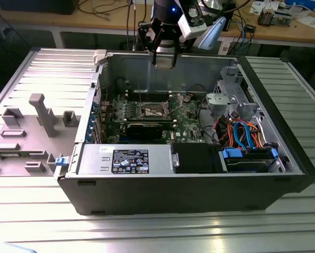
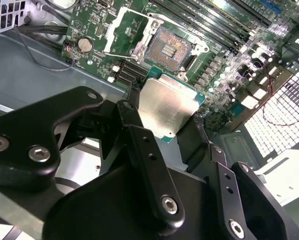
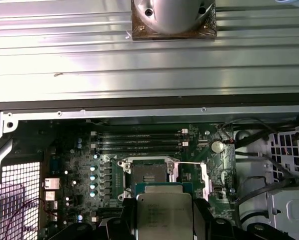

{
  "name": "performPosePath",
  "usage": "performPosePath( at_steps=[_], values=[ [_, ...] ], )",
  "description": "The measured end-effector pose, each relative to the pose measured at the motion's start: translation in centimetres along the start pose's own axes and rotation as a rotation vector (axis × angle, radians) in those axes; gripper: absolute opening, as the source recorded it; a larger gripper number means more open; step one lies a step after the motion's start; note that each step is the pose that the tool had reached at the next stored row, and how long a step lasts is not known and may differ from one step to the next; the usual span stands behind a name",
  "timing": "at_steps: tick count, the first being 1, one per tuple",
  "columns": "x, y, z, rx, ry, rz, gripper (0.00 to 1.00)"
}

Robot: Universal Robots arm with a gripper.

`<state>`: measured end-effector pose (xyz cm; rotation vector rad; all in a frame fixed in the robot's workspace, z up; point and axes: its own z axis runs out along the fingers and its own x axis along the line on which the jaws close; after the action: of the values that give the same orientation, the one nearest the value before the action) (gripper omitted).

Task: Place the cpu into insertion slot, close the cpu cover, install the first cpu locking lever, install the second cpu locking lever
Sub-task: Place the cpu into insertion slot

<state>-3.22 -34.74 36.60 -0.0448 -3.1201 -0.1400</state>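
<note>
Exterior view: the gripper point(image 1: 164, 59) hangs above the far wall of the open computer case point(image 1: 147, 184), which lies on its side on the ribbed metal table point(image 1: 147, 232). Its fingers are clamped on the cpu point(image 1: 165, 61), which is in the air, well clear of the motherboard point(image 1: 189, 113) below. A grey plastic fixture point(image 1: 41, 118) stands on the table near its edge at the exterior view's left, just beside the case.

In the second wrist view the black fingers point(image 2: 144, 145) grip the cpu point(image 2: 169, 112) by two opposite edges, its dull silver top facing the camera and a thin green border showing around it. The insertion slot point(image 2: 170, 49) sits open and bare, its contact field uncovered and apart from the chip. The cpu cover point(image 2: 113, 31) is swung back off the slot on the side toward the coin cell battery point(image 2: 84, 45); how steeply it stands is hard to judge from this angle.

In the first wrist view the cpu point(image 3: 164, 212) is level between the fingers point(image 3: 127, 222), with the insertion slot point(image 3: 148, 176) beyond it and the long black memory slots point(image 3: 139, 140) running along the slot's far side, toward the case's wall.
</note>
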Motion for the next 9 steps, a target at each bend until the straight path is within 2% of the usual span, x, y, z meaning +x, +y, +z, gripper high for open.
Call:
performPosePath(
  at_steps=[4,9],
  values=[
    [-0.01,-0.01,0.0,-0.0006,-0.0025,0.029,0.54],
    [0.0,-0.01,0.0,-0.0006,-0.0027,0.03,0.54]
  ],
)
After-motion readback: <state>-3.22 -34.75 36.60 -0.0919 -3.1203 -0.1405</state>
